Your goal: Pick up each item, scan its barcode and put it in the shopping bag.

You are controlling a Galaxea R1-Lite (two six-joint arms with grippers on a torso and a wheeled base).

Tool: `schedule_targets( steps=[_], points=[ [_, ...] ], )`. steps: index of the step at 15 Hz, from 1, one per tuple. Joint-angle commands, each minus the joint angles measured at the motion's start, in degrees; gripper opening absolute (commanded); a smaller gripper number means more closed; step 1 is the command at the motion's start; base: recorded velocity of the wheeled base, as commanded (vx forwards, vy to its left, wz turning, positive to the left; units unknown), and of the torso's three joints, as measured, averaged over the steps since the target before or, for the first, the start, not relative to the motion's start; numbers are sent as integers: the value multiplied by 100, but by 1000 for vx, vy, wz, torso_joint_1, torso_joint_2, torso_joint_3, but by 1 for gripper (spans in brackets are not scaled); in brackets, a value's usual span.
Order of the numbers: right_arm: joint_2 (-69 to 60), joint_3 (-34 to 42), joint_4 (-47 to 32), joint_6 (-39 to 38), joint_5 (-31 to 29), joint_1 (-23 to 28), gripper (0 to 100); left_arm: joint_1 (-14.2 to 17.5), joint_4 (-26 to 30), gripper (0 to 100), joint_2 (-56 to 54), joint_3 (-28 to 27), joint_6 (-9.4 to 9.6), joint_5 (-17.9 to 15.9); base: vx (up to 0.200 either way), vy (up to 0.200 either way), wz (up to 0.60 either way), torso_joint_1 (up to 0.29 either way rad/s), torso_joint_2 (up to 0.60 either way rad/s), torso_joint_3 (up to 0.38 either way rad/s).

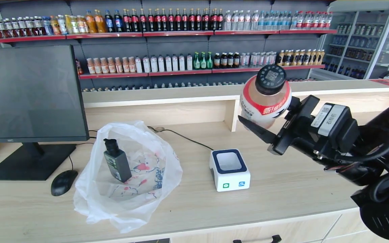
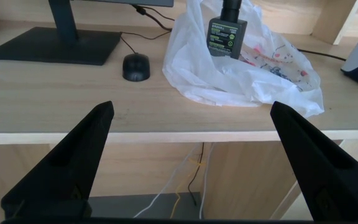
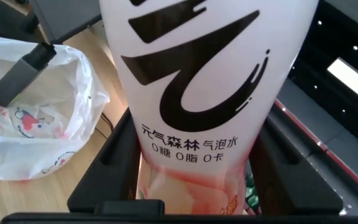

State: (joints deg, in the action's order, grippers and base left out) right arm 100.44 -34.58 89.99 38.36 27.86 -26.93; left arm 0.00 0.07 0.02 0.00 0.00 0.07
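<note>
Wooden counter (image 1: 282, 189) runs left to right. Black monitor (image 1: 29, 94) sits far left. White plastic shopping bag (image 1: 167, 175) lies open mid-left, right of the monitor stand. Right gripper (image 1: 272, 114) is up in the air on the right, fingers clamped on a pink-and-white drink bottle (image 1: 265, 98) with its black cap tilted up, above and right of the scanner (image 1: 230, 170). Left gripper (image 2: 191, 107) hangs off the counter's near edge, fingers spread wide, nothing between them. The white scanner sits just right of the bag. Dark pump bottle (image 1: 117, 162) stands inside the bag. Black mouse (image 1: 63, 182) lies just left of the bag.
</note>
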Motion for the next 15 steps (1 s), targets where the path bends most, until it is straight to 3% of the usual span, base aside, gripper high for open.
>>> schedule_targets(
  steps=[1, 4, 6, 10, 15],
  points=[
    [-437, 207, 1, -611, -246, -14, 0, 0, 1, 100, -2, 0, 0, 1, 0, 0, 0, 0, 0, 0],
    [-525, 488, 1, -1604, -623, 12, 0, 0, 1, 100, -2, 0, 9, 1, 0, 0, 0, 0, 0, 0],
    [-560, 743, 1, -2421, -1309, 3, 0, 0, 1, 100, -2, 0, 88, -7, 0, 0, 0, 0, 0, 0],
    [-569, 1288, 1, -3142, -2425, -5, 0, 0, 1, 100, -2, 0, 97, -16, 0, 0, 0, 0, 0, 0],
    [-587, 1762, 1, -3124, -2460, 12, 0, 0, 1, 100, -2, 0, 88, -16, 0, 0, 0, 0, 0, 0]
  ],
)
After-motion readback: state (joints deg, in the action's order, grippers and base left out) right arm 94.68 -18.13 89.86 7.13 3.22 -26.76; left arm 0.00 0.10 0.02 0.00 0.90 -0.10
